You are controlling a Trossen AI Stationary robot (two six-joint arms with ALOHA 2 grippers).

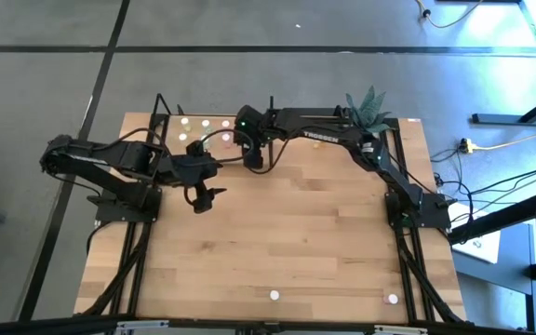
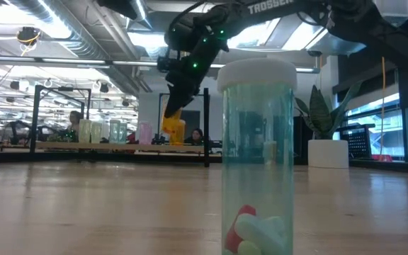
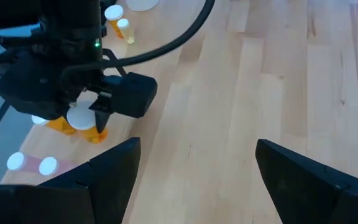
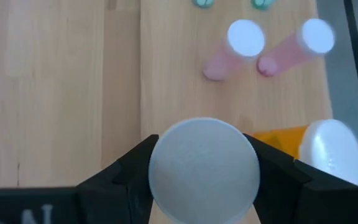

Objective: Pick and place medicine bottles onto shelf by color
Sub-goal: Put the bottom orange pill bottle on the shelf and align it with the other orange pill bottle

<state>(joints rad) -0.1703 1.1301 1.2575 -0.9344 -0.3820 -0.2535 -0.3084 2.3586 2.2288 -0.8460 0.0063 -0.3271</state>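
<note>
The shelf (image 1: 214,130) stands at the table's far left, with pink bottles (image 4: 235,50), green ones and an orange bottle (image 4: 331,149) upright on it. My right gripper (image 4: 202,186) reaches over the shelf, shut on an orange medicine bottle (image 2: 174,131) with a white cap. Whether that bottle's base touches the board, I cannot tell. My left gripper (image 3: 194,168) hovers open over the table just nearer than the shelf, with nothing between its fingers. Another bottle (image 2: 257,156) stands close to the low camera. My right gripper pinches the orange bottle at its top, by the white cap (image 4: 202,163), between its two fingers (image 4: 135,171). The fingers slant down from above, coming from the table's right. The bottle hangs upright below them, its orange body (image 3: 95,132) showing under the fingertips.
Two bottles (image 1: 274,295) (image 1: 392,299) stand near the table's front edge. Two more bottles (image 3: 120,22) stand farther along under the right arm. A plant in a white pot (image 1: 370,107) sits at the far right. Bare wood lies across the table's middle.
</note>
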